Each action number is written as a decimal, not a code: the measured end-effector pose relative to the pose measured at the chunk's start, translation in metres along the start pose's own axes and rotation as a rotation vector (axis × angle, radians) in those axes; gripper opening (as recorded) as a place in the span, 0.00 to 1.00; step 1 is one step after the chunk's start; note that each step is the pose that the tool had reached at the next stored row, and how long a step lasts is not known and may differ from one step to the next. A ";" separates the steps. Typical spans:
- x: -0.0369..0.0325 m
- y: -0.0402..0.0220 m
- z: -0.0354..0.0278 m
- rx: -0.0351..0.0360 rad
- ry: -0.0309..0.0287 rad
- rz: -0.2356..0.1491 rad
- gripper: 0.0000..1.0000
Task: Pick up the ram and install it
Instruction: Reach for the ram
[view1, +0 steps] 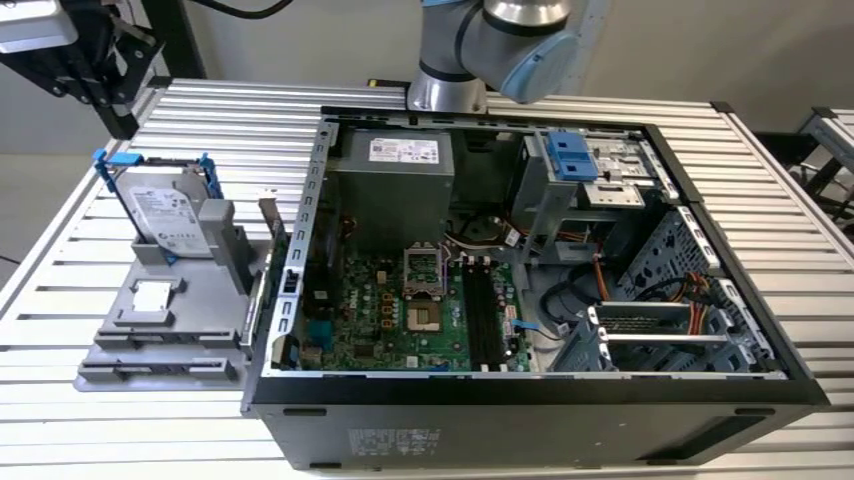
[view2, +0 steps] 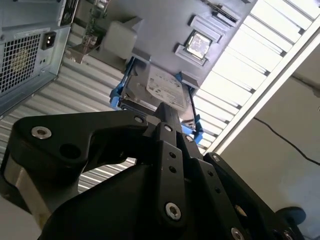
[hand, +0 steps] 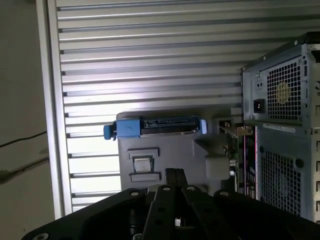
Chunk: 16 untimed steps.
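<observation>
The ram (view1: 271, 226) appears as a thin dark stick standing on edge in the grey fixture (view1: 160, 340), in the holders at its front; it shows at the top of the second wrist view. The black slots (view1: 483, 312) on the green motherboard (view1: 360, 310) lie inside the case. My gripper (hand: 174, 174) is high above the table, over the fixture and well clear of the ram. Its dark fingers (view2: 166, 114) are shut together with nothing between them. In the exterior view, the arm (view1: 497, 40) rises behind the case.
A silver hard drive (view1: 171, 212) in a blue-tipped bracket stands upright on the fixture, also seen in the wrist views (view2: 160, 90) (hand: 160, 125). A small square chip (view1: 154, 296) lies on the fixture. The slatted metal table (view1: 80, 420) surrounds everything.
</observation>
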<state>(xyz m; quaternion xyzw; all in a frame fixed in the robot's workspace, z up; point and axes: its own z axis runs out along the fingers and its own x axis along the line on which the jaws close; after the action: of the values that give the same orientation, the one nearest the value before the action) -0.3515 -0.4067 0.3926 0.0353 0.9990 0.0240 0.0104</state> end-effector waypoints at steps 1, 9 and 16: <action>0.0001 -0.0003 -0.0001 0.0001 0.0002 -0.001 0.00; -0.0016 -0.0250 -0.0010 -0.0001 0.0002 -0.003 0.00; -0.0033 -0.0485 -0.0019 -0.0001 0.0001 -0.003 0.00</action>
<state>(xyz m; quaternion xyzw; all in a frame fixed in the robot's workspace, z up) -0.3517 -0.4554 0.3923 0.0337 0.9991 0.0240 0.0103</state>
